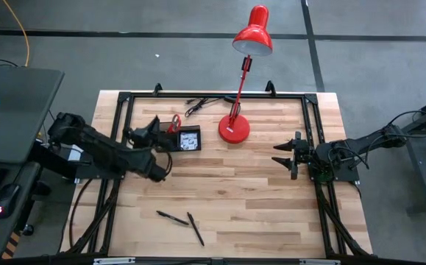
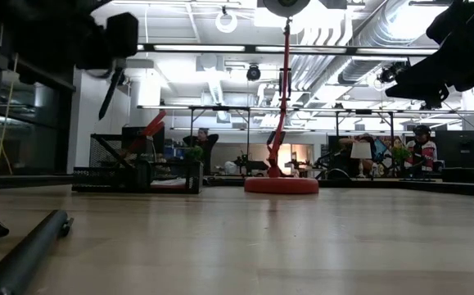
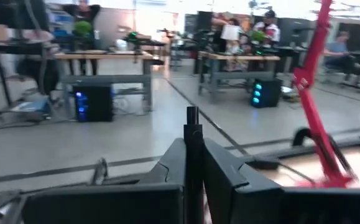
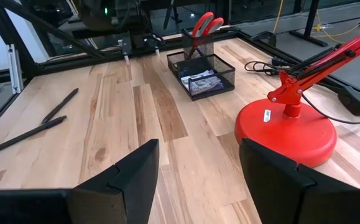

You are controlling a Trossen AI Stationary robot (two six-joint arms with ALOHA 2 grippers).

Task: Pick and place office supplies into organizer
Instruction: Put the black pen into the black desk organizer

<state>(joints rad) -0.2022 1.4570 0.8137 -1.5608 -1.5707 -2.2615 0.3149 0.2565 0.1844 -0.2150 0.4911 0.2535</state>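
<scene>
While the left gripper (image 1: 156, 126) hovers just left of the organizer (image 1: 186, 139), its fingers (image 3: 167, 168) are clenched on a thin black pen (image 3: 193, 155), held upright betw. them. The organizer, a black mesh caddy, sits near the table's (image 1: 264, 199) back edge, w/ the red lamp base (image 1: 234, 129) just to its right. Red-handled scissors (image 4: 202, 26) stand in its taller cup section; a white-grey patterned packet (image 4: 199, 82) lies in the lower tray. Two more pens (image 1: 182, 221) lie on the wood near the front edge, well apart from the organizer. The right gripper (image 1: 285, 154) waits at the table's right side, fingers (image 4: 127, 180) partly open, grasping nothing.
</scene>
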